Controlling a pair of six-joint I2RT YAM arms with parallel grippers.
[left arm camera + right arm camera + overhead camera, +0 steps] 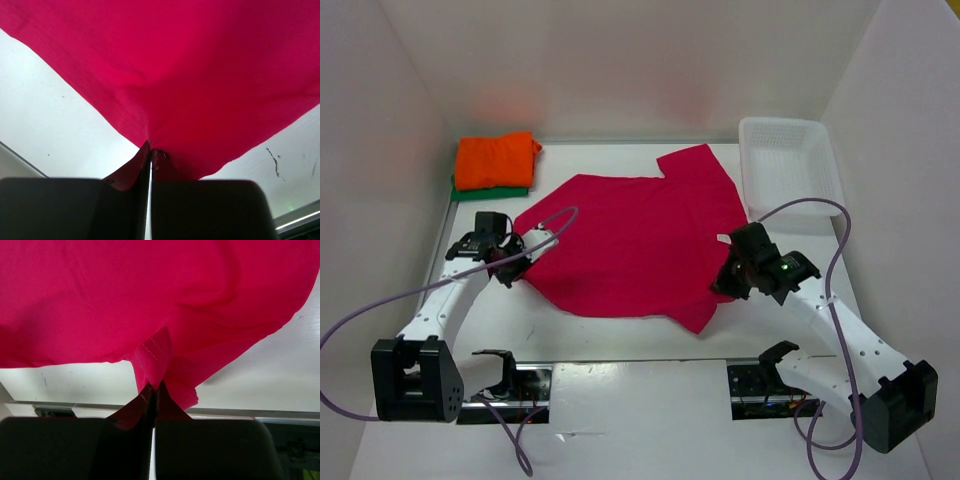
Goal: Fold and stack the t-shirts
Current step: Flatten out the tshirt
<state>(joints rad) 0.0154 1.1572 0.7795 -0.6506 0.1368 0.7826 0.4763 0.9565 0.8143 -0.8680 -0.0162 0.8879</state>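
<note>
magenta-red t-shirt (630, 240), soft cloth (stitched hem), left hand (150, 156) and right hand (154, 387) each pinching an edge

Both arms wear white shells with black joints. Behind the left pincer (510, 270) a lilac cable (380, 306) leaves the black wrist, and further behind sits a boxy black base (415, 378). Just behind the right pincer (723, 283) a small green light (784, 267) glows, with another lilac cable (810, 201) beyond it. Each pincer's fingers (210, 210) are blocky, matte black.
</note>
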